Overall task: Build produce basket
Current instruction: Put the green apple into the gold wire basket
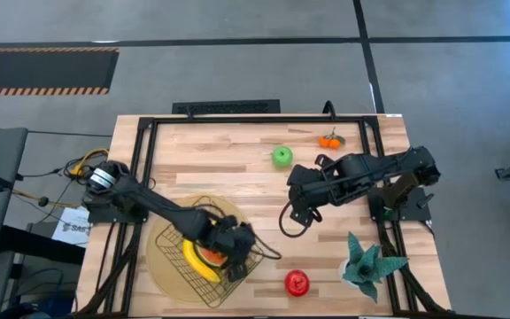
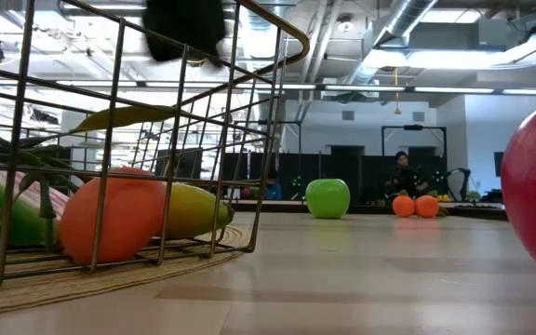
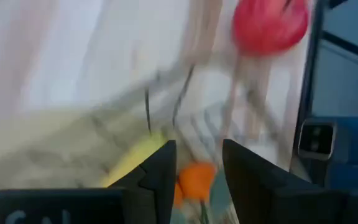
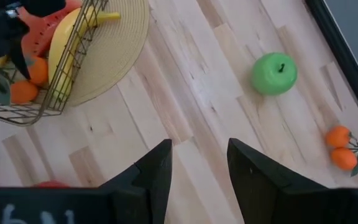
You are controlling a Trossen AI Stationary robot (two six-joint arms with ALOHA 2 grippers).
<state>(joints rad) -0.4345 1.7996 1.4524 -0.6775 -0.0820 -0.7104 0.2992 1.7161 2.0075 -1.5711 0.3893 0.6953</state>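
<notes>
The dark wire basket (image 1: pixel 204 257) stands on a round tan disc (image 1: pixel 162 261) near the table's near edge. Inside it lie a yellow banana (image 1: pixel 197 261), a red-orange wedge (image 4: pixel 39 34) and leafy oranges (image 2: pixel 119 223). My left gripper (image 1: pixel 235 251) hovers open above the basket's right part, over an orange (image 3: pixel 194 180), well clear of it in the low view. The green apple (image 1: pixel 282 157) and another pair of small leafy oranges (image 1: pixel 329 140) sit on the far part of the table. The shiny red fruit (image 1: pixel 297 283) rests near the near edge. My right gripper (image 1: pixel 295 213) hangs open over bare wood (image 4: pixel 197 168).
A teal spiky plant (image 1: pixel 367 261) stands at the table's near right. Black frame rails (image 1: pixel 144 168) run along the table's sides. Bare wood lies between the basket and the apple. A person (image 2: pixel 403 172) sits in the room beyond the far edge.
</notes>
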